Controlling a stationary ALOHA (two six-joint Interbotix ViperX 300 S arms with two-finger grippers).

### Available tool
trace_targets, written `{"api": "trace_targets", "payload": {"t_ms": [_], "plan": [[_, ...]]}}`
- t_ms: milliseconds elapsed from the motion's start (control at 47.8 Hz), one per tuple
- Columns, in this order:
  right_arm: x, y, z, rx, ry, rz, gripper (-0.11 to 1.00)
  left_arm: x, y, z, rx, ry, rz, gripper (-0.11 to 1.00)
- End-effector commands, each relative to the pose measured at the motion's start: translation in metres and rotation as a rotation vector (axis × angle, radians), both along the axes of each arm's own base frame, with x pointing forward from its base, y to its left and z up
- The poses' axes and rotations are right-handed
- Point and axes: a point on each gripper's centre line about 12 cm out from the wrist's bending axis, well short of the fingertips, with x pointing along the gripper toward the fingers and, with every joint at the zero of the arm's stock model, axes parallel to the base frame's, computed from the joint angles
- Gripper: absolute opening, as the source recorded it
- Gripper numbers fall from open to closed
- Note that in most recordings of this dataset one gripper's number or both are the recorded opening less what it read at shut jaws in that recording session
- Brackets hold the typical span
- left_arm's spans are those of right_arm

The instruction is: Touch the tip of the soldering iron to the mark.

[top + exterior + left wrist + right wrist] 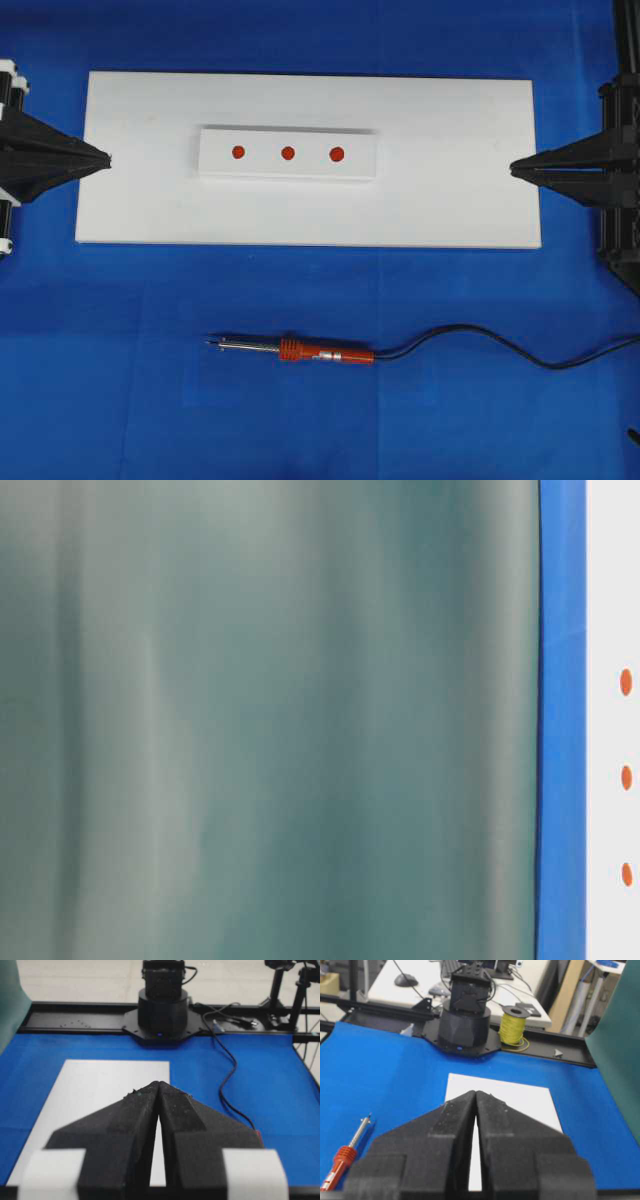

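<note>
Lying: the soldering iron [300, 350] is seen flat on the blue cloth [100, 400], lower centre of the overhead frame, well apart from both grippers.
Tip: the tip [211, 343] is pointed toward frame left; the black cord [500, 348] is trailed off to the right edge.
Marks: three red dots [287, 153] are set in a row on a small white block [287, 153], on the white board [450, 210], upper centre.
Left gripper [106, 158]: fully closed, nothing held.
Right gripper [514, 168]: fully closed, nothing held.
Handling: judged light, rigid and slim (the cord may drag); the red-orange handle [328, 352] is best taken hold of, not the smooth metal shaft.
</note>
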Motion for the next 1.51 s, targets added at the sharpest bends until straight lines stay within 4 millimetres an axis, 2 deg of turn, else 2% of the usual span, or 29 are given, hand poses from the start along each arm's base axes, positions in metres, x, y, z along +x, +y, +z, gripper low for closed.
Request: {"api": "trace_targets", "payload": {"t_ms": [0,126,356,607,690,774,983,1025,1067,1276,1485], "plan": [[0.003,0.000,0.011,0.017,-0.026,0.000,0.00,0.001,-0.003,0.001,-0.003,-0.006,-0.015,0.00],[0.004,0.000,0.012,0.021,-0.024,0.004,-0.06,0.000,-0.003,0.003,-0.002,-0.012,-0.016,0.00],[0.009,0.003,0.013,0.072,0.011,0.020,-0.06,-0.001,-0.003,0.001,-0.002,-0.009,-0.016,0.00],[0.029,0.016,0.011,0.101,0.096,0.072,-0.04,-0.001,-0.003,0.000,0.001,-0.008,-0.016,0.00],[0.042,0.022,0.008,0.127,0.138,0.093,0.03,-0.001,-0.003,0.000,0.001,-0.006,-0.016,0.00],[0.055,0.027,0.002,0.152,0.192,0.102,0.18,-0.001,-0.003,-0.001,0.001,-0.005,-0.016,0.00],[0.095,0.038,-0.022,0.224,0.333,0.105,0.79,-0.002,-0.003,-0.003,0.000,0.002,-0.017,0.00],[0.103,0.041,-0.027,0.237,0.356,0.106,0.89,-0.002,-0.003,-0.003,0.000,0.002,-0.017,0.00],[0.111,0.044,-0.031,0.246,0.379,0.109,0.91,-0.002,-0.003,-0.003,0.000,0.000,-0.016,0.00],[0.149,0.071,-0.049,0.267,0.511,0.140,0.88,-0.002,-0.003,-0.005,-0.002,0.003,-0.016,0.00],[0.178,0.091,-0.071,0.292,0.619,0.144,0.88,-0.003,-0.003,-0.006,-0.001,0.006,-0.017,0.00]]}}
